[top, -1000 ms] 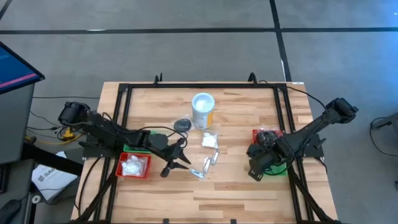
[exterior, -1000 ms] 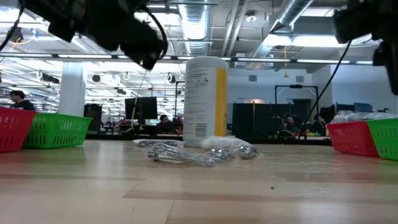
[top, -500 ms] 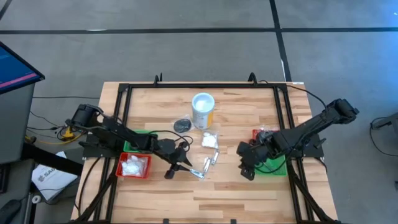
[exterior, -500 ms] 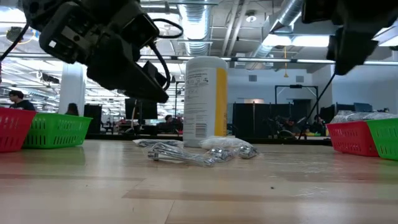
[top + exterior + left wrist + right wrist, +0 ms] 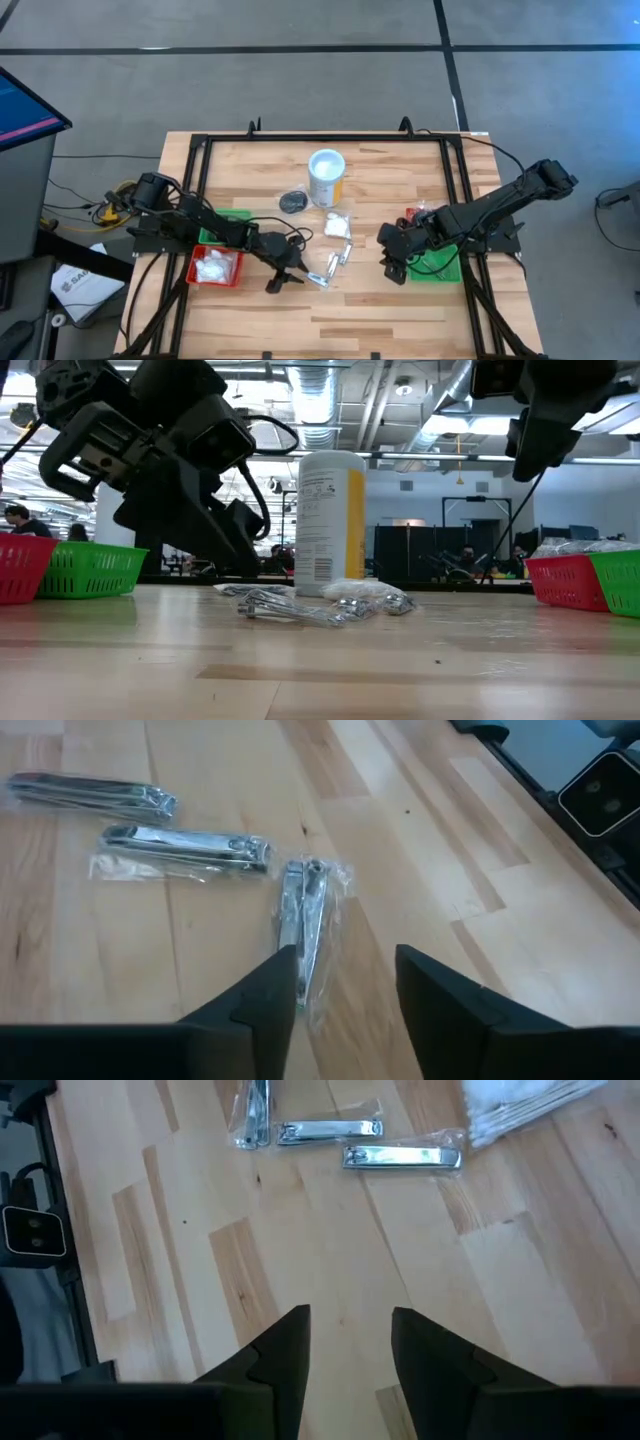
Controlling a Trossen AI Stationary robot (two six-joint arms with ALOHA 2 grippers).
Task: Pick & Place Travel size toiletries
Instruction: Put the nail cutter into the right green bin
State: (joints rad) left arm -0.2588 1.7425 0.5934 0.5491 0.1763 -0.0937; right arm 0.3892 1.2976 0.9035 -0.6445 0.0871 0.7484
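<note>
- Surface [image 5: 380,310] of pale wood planks carries everything, with a black frame along its edges.
- White canister [image 5: 326,177] with a yellow label stands upright near the far edge, about midway along it.
- Red tray [image 5: 216,267] holding white packets and green tray [image 5: 236,217] sit together at the left edge; another red and green pair [image 5: 437,262] sits at the right edge, partly under my right arm.
- My left fingers [image 5: 345,982] stand apart and hold nothing, low over the middle of the surface, just beside one wrapped silvery nail clipper [image 5: 306,910].
- My right fingers [image 5: 348,1345] are also apart and empty, above bare wood between the right trays and the middle.
- Black round pot [image 5: 292,201] lies just beside the canister, toward the left edge.
- White packets [image 5: 337,225] lie in the middle, on the near side of the canister.
- Two more wrapped clippers [image 5: 186,852] lie side by side, close to the first one, all flat on the wood.
</note>
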